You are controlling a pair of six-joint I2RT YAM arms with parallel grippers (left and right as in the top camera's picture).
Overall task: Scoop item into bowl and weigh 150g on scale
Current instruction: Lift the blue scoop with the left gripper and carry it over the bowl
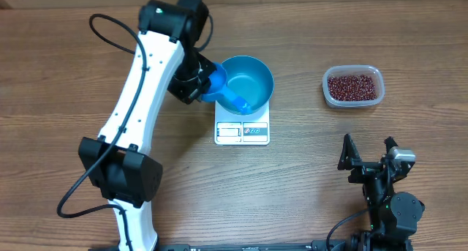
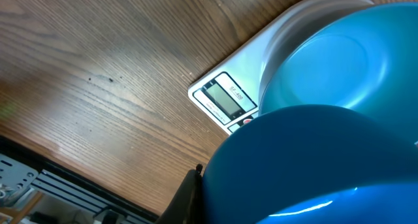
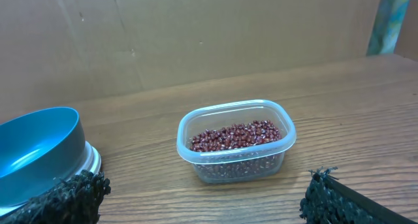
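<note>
The blue bowl (image 1: pixel 252 79) stands on the white scale (image 1: pixel 242 132) at mid-table, and its inside shows only blue. My left gripper (image 1: pixel 192 85) is at the bowl's left rim, shut on the rim of a small blue scoop (image 1: pixel 225 91) that tips into the bowl. In the left wrist view the scoop (image 2: pixel 313 165) fills the lower right, over part of the bowl (image 2: pixel 346 61). The beans (image 1: pixel 353 85) lie in a clear tub (image 3: pixel 235 160) at the right. My right gripper (image 1: pixel 365 163) is open, near the front edge, apart from the tub.
The right wrist view shows the bowl (image 3: pixel 36 145) at far left, the tub of beans (image 3: pixel 235 136) ahead, and a brown board wall behind the table. The left arm (image 1: pixel 139 97) stretches across the table's left half. Bare wood lies between scale and tub.
</note>
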